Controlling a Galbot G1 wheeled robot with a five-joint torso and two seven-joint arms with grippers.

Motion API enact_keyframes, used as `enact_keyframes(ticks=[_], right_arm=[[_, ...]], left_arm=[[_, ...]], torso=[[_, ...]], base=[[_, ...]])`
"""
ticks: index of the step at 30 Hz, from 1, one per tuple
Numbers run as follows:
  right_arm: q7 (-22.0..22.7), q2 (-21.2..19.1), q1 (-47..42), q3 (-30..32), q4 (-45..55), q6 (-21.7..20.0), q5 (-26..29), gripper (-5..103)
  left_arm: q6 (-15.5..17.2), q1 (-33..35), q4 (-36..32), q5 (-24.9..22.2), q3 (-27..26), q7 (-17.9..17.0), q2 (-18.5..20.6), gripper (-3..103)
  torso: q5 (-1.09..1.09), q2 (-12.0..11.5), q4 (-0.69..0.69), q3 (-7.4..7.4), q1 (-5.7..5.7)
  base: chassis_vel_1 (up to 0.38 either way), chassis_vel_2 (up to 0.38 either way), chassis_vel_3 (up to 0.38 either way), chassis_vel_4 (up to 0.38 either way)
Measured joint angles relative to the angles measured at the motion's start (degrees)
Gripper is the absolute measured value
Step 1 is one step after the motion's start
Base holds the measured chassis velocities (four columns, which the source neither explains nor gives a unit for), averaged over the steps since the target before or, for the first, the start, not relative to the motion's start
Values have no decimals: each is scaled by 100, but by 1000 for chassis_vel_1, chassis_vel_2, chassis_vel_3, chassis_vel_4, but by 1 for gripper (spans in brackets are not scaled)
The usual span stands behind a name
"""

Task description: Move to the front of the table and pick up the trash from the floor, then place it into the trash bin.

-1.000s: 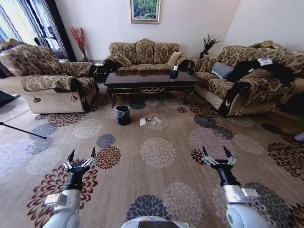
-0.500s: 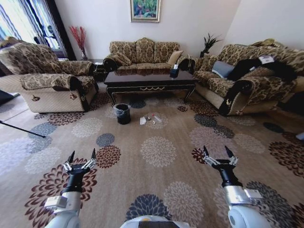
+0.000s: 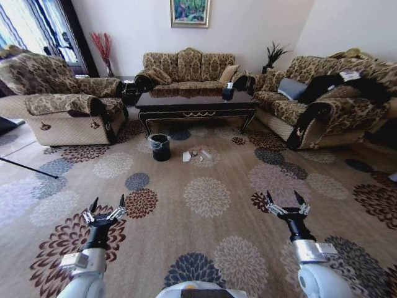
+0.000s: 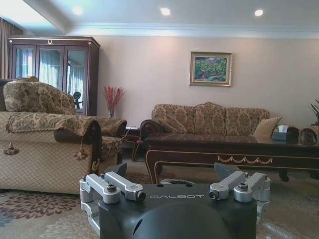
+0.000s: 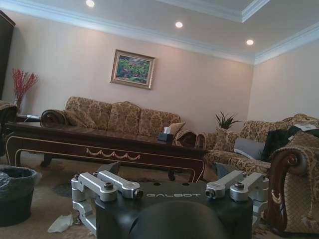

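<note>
The robot had hardly moved over the last second: in the head view the bench [image 3: 195, 104], the sofas and the carpet had all stayed at almost the same places. It stood well short of the bench front. The trash [image 3: 193, 155], a white crumpled wrapper with a few small pieces beside it, lay on the patterned floor [image 3: 205, 198] just before the bench, and the trash bin [image 3: 160, 148], black with a clear liner, stood just left of it, near the bench's left leg. The left pincer [image 3: 103, 208] hung low at the near left and the right pincer [image 3: 288, 203] low at the near right, both with fingers spread wide and holding nothing, both far from the litter. Judging from this, the approach was only partly done; more driving was needed before either arm could reach down for the wrapper, and no pick had begun.
</note>
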Motion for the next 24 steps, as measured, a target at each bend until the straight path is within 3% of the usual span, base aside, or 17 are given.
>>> enact_keyframes(ticks=[8, 24], right_arm=[[-90, -101, 117, 120, -299, 187, -269, 100], [-287, -57, -37, 93, -25, 149, -32, 100]], left_arm=[[29, 58, -103, 15, 57, -10, -39, 100], [132, -1, -461, -186, -48, -29, -6, 100]], torso=[[0, -198, 2, -124, -74], [-1, -573, -1, -387, -186]], base=[[0, 0, 0, 0], [0, 0, 0, 0]])
